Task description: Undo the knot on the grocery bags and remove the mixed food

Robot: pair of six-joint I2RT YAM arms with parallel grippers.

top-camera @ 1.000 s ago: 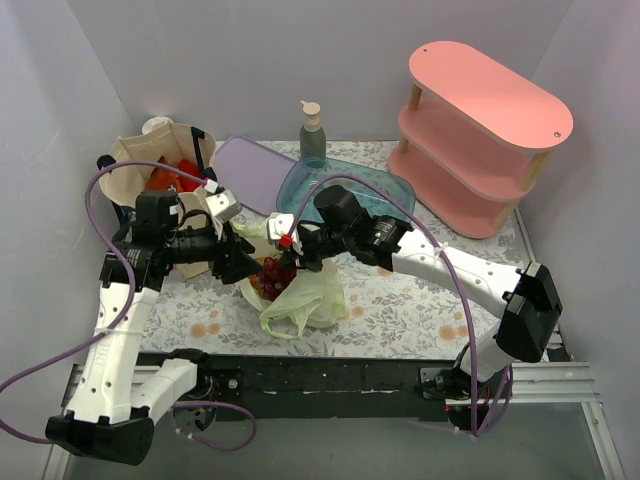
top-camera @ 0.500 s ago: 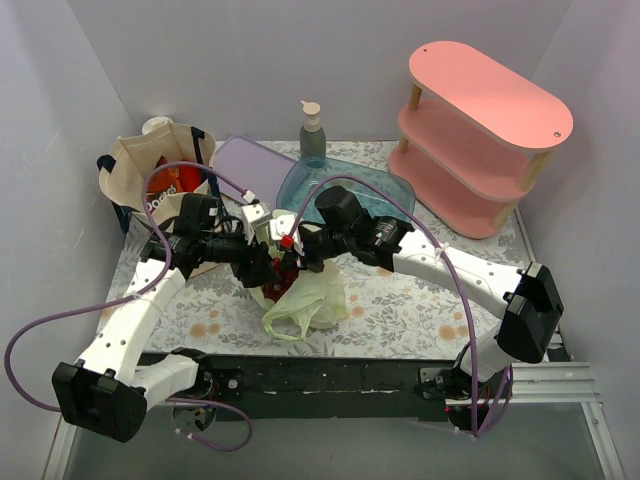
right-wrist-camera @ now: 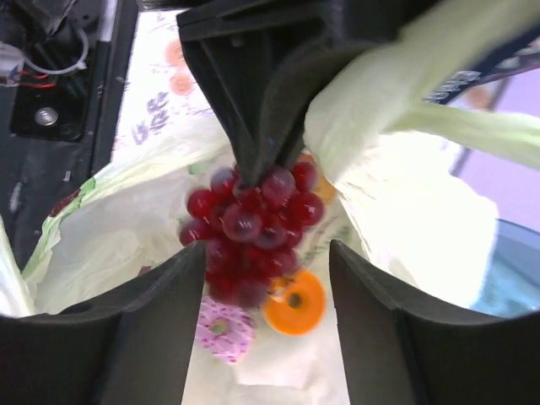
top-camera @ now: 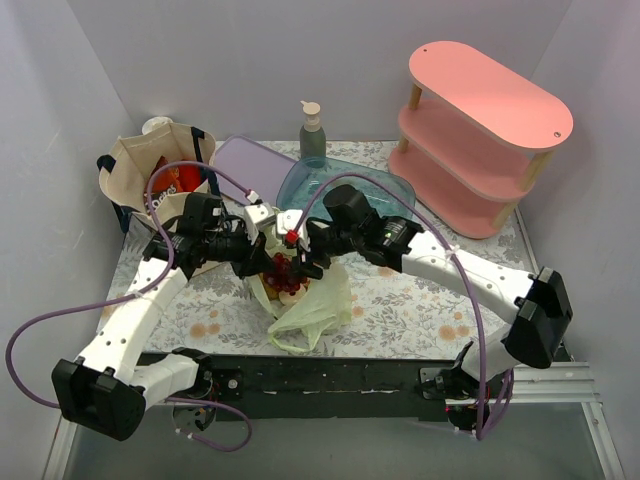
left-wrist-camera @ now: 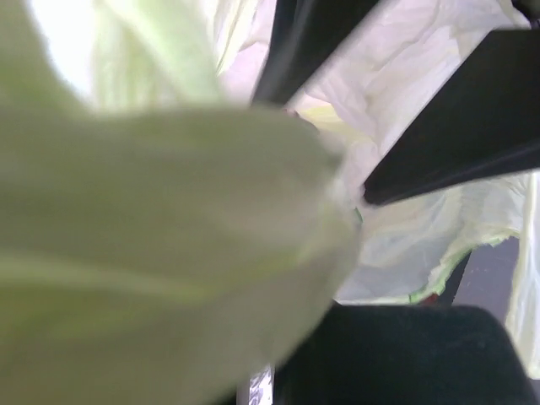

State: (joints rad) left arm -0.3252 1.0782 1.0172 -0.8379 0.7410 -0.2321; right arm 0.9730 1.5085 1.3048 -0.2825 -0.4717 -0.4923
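The pale-green plastic bag (top-camera: 315,305) lies mid-table with its mouth open; no tied knot is in view. In the right wrist view, a bunch of dark red grapes (right-wrist-camera: 253,228) hangs over the bag's inside. The black fingers (right-wrist-camera: 253,110) of my left gripper (top-camera: 268,264) come down from above and are shut on the top of the bunch. My right gripper (right-wrist-camera: 266,253) stands open on either side of the grapes. An orange ring (right-wrist-camera: 294,301) and a pink ring (right-wrist-camera: 224,327) lie in the bag. Blurred green plastic (left-wrist-camera: 160,236) fills the left wrist view. The canvas tote (top-camera: 135,165) holds red packets (top-camera: 170,180).
A clear blue tray (top-camera: 385,185) and a lilac board (top-camera: 250,165) lie behind the bag, with a pump bottle (top-camera: 313,135) at the back. A pink shelf unit (top-camera: 480,130) stands back right. Walls close in on the left and right.
My left arm swung in to the bag and its gripper shut on the grapes. The right gripper, shut before, has opened. The bag's mouth has spread wider.
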